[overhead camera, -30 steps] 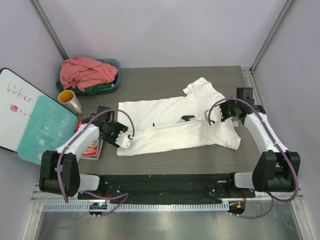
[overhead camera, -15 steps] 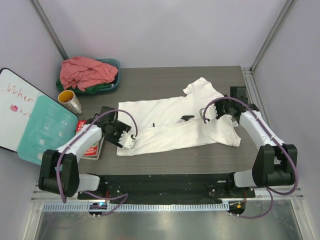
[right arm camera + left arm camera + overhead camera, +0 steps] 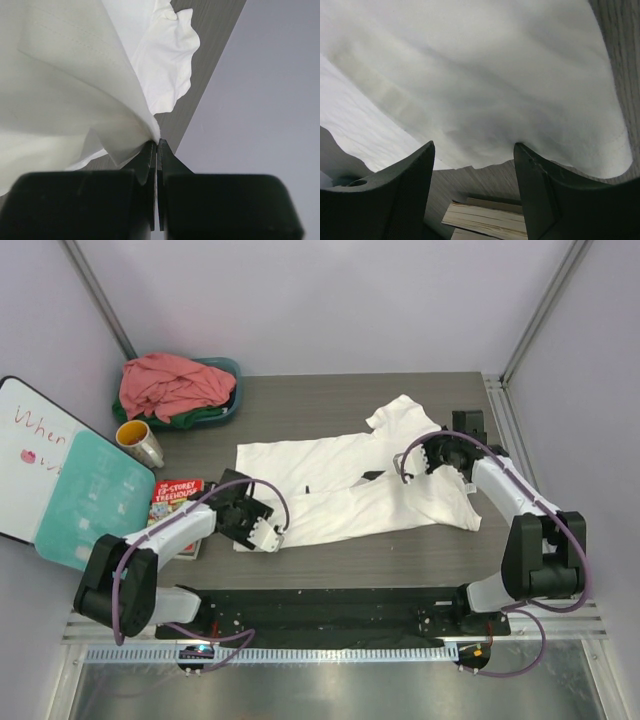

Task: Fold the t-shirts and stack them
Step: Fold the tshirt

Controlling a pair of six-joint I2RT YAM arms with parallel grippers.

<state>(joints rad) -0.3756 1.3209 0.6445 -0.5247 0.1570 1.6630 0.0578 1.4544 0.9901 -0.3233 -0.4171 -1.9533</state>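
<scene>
In the upper left, the pink shirt (image 3: pixel 170 383) lies heaped over the green shirt (image 3: pixel 205 418) in the basin (image 3: pixel 232 368). Left of centre, the left gripper (image 3: pixel 268 534) has its jaws apart at the corner of the white shirt (image 3: pixel 340 490), which is spread mid-frame. To the right, the right gripper (image 3: pixel 413 467) is clamped on a fold of that shirt.

Two slim arms, white shells broken by black joints. The left arm (image 3: pixel 165 528) ends in a chunky black shoulder block (image 3: pixel 108 585) at seven o'clock, the right arm (image 3: pixel 508 492) in its twin at five. A purple cable (image 3: pixel 262 483) loops along each. The left claw (image 3: pixel 268 533) has white tips from above; close up its fingers (image 3: pixel 395 190) are dark, matte wedges. The right claw (image 3: pixel 158 145) shows thin black blades.
</scene>
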